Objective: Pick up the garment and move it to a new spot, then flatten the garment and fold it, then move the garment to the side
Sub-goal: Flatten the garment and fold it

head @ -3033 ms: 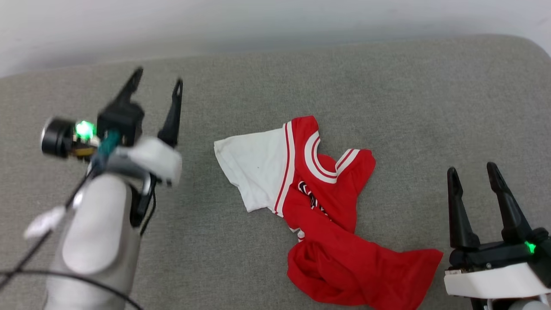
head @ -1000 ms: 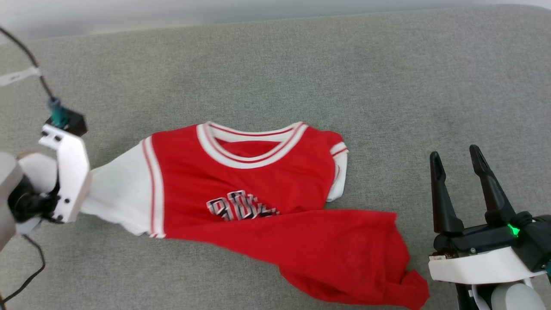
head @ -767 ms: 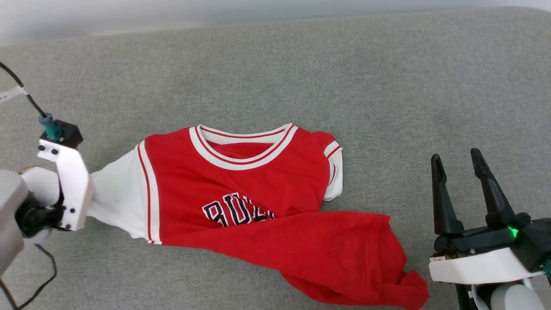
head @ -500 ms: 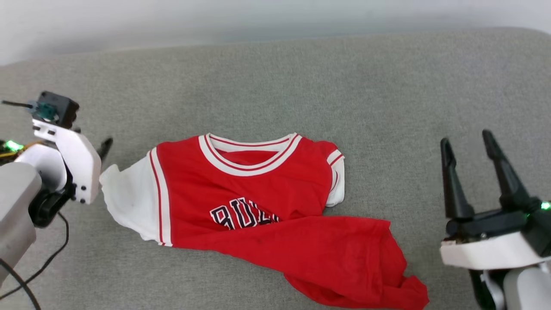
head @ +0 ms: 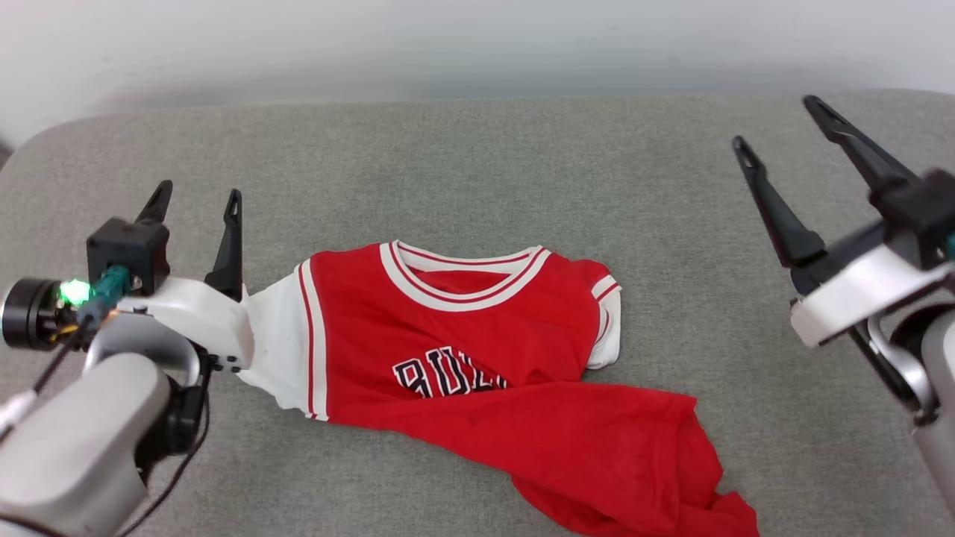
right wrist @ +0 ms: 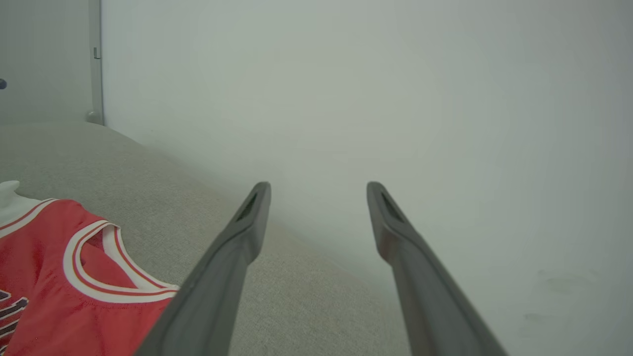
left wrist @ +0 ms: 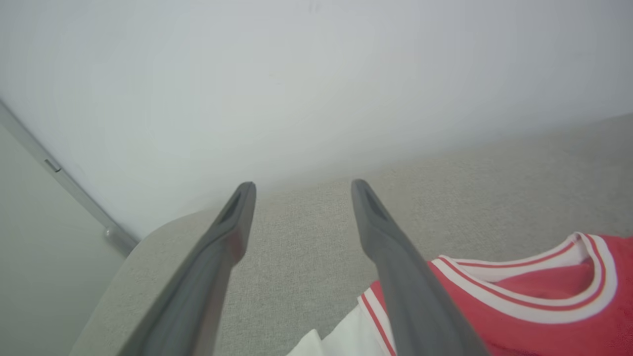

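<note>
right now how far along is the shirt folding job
Done: the shirt lies face up on the cushion, its collar and one white sleeve spread out. In hand: nothing; the left gripper and right gripper are both open and empty. Left: the lower half is twisted and bunched, so flattening, folding and moving it aside remain.

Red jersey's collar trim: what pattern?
Collar trim is white with a red stripe; clearest in head view.

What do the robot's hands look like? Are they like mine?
Not really! The left gripper and right gripper each have two long, pointy black fingers on a white block. The arms are smooth pale grey. The left wrist carries a glowing green light and a thin black cable.
</note>
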Robot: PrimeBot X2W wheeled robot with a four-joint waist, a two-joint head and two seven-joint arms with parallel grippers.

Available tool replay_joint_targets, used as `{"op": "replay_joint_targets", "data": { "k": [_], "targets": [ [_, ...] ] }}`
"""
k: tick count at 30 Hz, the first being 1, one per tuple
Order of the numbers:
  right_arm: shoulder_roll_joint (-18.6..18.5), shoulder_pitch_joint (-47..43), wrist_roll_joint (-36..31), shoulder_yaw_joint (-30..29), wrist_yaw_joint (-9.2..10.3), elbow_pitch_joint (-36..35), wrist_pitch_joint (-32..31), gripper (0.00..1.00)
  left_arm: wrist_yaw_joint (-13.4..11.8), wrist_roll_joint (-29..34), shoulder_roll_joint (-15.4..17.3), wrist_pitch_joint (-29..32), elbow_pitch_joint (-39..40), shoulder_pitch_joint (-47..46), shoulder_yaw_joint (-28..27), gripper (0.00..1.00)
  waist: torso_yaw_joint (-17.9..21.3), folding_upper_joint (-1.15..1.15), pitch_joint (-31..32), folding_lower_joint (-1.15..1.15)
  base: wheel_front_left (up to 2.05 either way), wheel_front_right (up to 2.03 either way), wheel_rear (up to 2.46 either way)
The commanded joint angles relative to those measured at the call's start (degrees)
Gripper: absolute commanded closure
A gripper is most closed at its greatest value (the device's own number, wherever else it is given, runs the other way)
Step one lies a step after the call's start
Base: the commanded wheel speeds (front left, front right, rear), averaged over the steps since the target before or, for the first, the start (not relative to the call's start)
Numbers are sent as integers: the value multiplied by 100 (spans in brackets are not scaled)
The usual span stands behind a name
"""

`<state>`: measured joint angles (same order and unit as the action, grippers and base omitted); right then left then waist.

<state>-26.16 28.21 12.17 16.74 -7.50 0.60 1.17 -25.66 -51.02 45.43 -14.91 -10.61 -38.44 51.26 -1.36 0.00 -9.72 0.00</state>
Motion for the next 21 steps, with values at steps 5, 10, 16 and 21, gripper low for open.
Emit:
{"op": "replay_joint_targets", "data": {
  "k": [5, 10, 16, 21],
  "targets": [
    [-579, 819, 929, 828, 4, 239, -1047, 0, -649, 834, -296, -28, 968, 1119, -1060, 0, -94, 0, -146, 0, 0, 0, 0],
    [-1178, 1624, 2174, 1896, 3, 337, -2505, 0, -886, 1778, -706, -28, 1681, 2181, -1948, 0, -197, 0, -324, 0, 0, 0, 0],
    [-1518, 2407, 3394, 2910, 3, 530, -4036, 0, -840, 2651, -1438, -29, 2233, 2995, -2714, 0, -346, 0, -621, 0, 0, 0, 0],
    [-1419, 2753, 3946, 3438, 3, 915, -4868, 0, -503, 3129, -2094, -29, 2322, 3312, -3081, 0, -569, 0, -908, 0, 0, 0, 0]
  ]
}}
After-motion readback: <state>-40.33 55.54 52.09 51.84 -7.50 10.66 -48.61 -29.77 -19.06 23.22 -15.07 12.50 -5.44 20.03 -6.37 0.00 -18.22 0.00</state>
